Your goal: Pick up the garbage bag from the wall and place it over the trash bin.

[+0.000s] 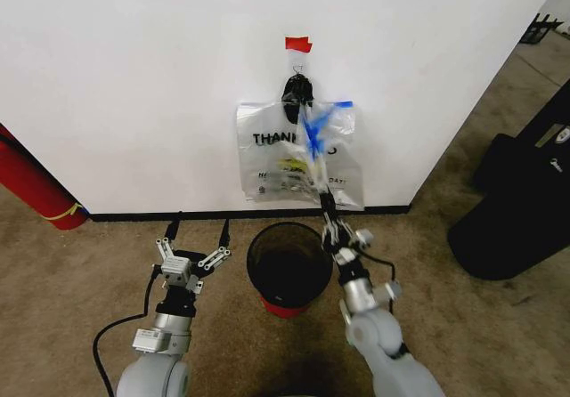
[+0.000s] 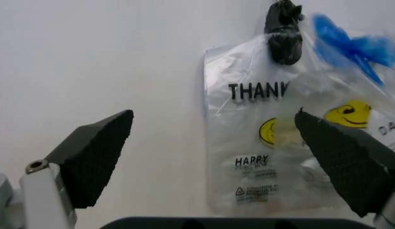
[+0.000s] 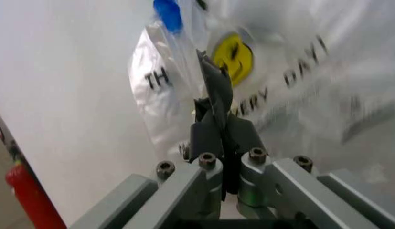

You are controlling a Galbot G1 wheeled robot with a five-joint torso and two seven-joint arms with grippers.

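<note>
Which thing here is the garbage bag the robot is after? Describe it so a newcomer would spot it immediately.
On the white wall, look below the red tape: the garbage bag hangs there, above the black mesh trash bin. It is thin, translucent and whitish, with blue handle strips, black THANK YOU lettering and a yellow smiley, unlike the small black lump at its top. The right hand is shut on its plastic.

Two grey-silver metal arms with rounded joints, black wrist sections, black cables. Left gripper (image 1: pixel 197 234): silver linkage fingers, wedge-shaped black textured pads (image 2: pixel 95 157), hex screw. Right gripper (image 1: pixel 326 203): grey brackets, dark fingers, black bolts.
</note>
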